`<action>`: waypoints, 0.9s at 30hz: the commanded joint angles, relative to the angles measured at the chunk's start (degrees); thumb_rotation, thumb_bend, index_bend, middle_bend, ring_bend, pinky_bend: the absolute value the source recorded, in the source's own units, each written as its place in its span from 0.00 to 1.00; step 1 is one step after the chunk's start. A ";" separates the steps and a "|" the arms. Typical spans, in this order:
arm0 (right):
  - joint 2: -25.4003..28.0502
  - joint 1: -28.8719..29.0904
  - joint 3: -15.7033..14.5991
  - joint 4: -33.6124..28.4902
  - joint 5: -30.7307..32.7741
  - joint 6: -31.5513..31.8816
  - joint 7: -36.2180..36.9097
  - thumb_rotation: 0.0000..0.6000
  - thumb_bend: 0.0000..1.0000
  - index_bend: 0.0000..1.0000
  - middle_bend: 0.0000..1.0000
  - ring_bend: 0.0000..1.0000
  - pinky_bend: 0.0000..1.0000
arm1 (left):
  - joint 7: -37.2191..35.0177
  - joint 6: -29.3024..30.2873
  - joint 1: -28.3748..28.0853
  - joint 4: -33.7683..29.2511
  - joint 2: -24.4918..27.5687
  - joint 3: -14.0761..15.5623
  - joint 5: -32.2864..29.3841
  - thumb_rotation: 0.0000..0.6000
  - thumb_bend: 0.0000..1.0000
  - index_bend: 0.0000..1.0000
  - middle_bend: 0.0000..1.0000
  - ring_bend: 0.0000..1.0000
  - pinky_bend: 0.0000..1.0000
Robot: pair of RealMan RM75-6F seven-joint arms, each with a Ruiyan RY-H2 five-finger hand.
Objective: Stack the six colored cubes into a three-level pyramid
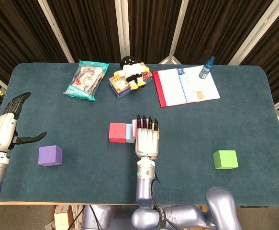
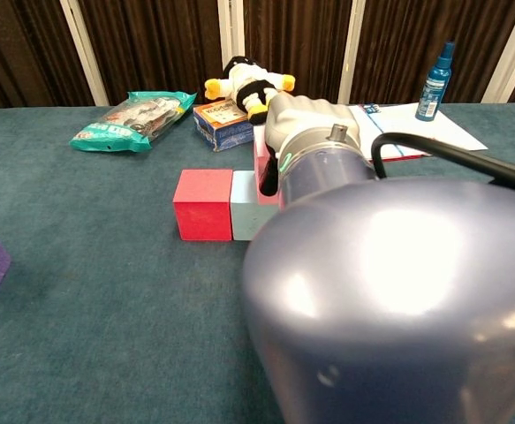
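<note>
The right hand (image 1: 147, 139), fingers straight and apparently empty, sits over the pink cube (image 2: 263, 170) next to the light blue cube (image 2: 244, 205) and red cube (image 1: 117, 132), so the purple cube (image 1: 50, 155) far left of red suits the empty, spread left hand (image 1: 5, 128).

The table (image 1: 235, 110) wore a matt, slightly napped teal cloth. Beneath the right hand (image 1: 147, 139), whose shell looked smooth pale plastic with dark fingers, the pink cube (image 2: 261, 164), the light blue cube (image 2: 243, 205) and the red cube (image 2: 203, 204) to its left showed a flat matt finish. The right arm (image 2: 390, 300) behind that hand gleamed as glossy lavender-grey casing. Far to its left, the purple cube (image 1: 50, 155) looked matt; far to its right, so did the green cube (image 1: 225, 159). Beyond the fingers lay a shiny crinkled snack bag (image 1: 85, 79), a plush toy (image 1: 131, 71), paper booklet (image 1: 187, 86) and a plastic spray bottle (image 1: 206, 67).
</note>
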 commanded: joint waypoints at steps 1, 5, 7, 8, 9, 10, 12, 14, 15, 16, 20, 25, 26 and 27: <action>0.13 -0.15 -0.10 -0.33 -0.26 -0.01 0.09 1.00 0.47 0.00 0.06 0.00 0.00 | 0.01 -0.02 0.00 0.00 -0.01 0.02 0.03 1.00 0.05 0.00 0.05 0.00 0.00; 0.45 -0.42 -0.36 -1.40 -1.02 0.10 0.17 1.00 0.47 0.00 0.04 0.00 0.00 | 0.06 0.00 -0.01 0.03 -0.05 0.04 0.05 1.00 0.05 0.00 0.05 0.00 0.00; 0.60 -0.51 -0.47 -1.83 -1.28 0.17 0.12 1.00 0.47 0.00 0.04 0.00 0.00 | 0.09 0.03 0.00 0.04 -0.07 0.04 0.06 1.00 0.05 0.00 0.05 0.00 0.00; 0.69 -0.55 -0.52 -2.06 -1.49 0.23 0.11 1.00 0.47 0.00 0.04 0.00 0.00 | 0.12 0.04 -0.01 0.07 -0.07 0.05 0.07 1.00 0.05 0.00 0.05 0.00 0.00; 0.76 -0.59 -0.57 -2.22 -1.61 0.26 0.12 1.00 0.47 0.00 0.04 0.00 0.00 | 0.14 0.05 -0.01 0.08 -0.08 0.05 0.07 1.00 0.05 0.00 0.05 0.00 0.00; 0.91 -0.69 -0.65 -2.55 -1.81 0.35 0.10 1.00 0.47 0.00 0.04 0.00 0.00 | 0.16 0.04 -0.01 0.09 -0.09 0.06 0.05 1.00 0.05 0.00 0.05 0.00 0.00; 1.30 -1.01 -0.81 -3.26 -1.95 0.50 -0.05 1.00 0.47 0.00 0.04 0.00 0.00 | 0.23 0.00 -0.02 0.15 -0.13 0.11 0.03 1.00 0.05 0.00 0.05 0.00 0.00; 2.01 -1.53 -1.09 -4.24 -2.36 0.83 -0.07 1.00 0.47 0.00 0.04 0.00 0.00 | 0.26 0.00 -0.04 0.17 -0.15 0.11 0.03 1.00 0.05 0.00 0.05 0.00 0.00; 2.33 -1.80 -1.20 -4.67 -2.47 0.92 -0.07 1.00 0.47 0.00 0.04 0.00 0.00 | 0.31 -0.01 -0.05 0.22 -0.16 0.11 0.04 1.00 0.05 0.00 0.05 0.00 0.00; 2.72 -2.13 -1.24 -5.19 -2.50 1.11 -0.11 1.00 0.47 0.00 0.04 0.00 0.00 | 0.39 0.02 -0.06 0.24 -0.18 0.12 0.04 1.00 0.05 0.00 0.05 0.00 0.00; 4.37 -3.38 -1.50 -7.14 -2.54 1.48 -0.24 1.00 0.47 0.00 0.04 0.00 0.00 | 0.54 0.16 -0.05 0.35 -0.26 0.07 -0.12 1.00 0.05 0.00 0.05 0.00 0.00; 7.08 -5.38 -2.40 -9.72 -2.85 1.75 0.02 1.00 0.47 0.00 0.04 0.00 0.00 | 0.96 0.44 -0.06 0.37 -0.39 0.05 -0.20 1.00 0.05 0.00 0.05 0.00 0.00; 7.75 -5.91 -2.71 -10.25 -2.87 1.69 0.16 1.00 0.47 0.00 0.04 0.00 0.00 | 1.07 0.52 -0.05 0.36 -0.43 0.06 -0.17 1.00 0.05 0.00 0.05 0.00 0.00; 8.42 -6.47 -3.03 -10.78 -2.77 1.59 0.30 1.00 0.47 0.00 0.04 0.00 0.00 | 1.17 0.62 -0.04 0.36 -0.49 0.06 -0.13 1.00 0.05 0.00 0.05 0.00 0.00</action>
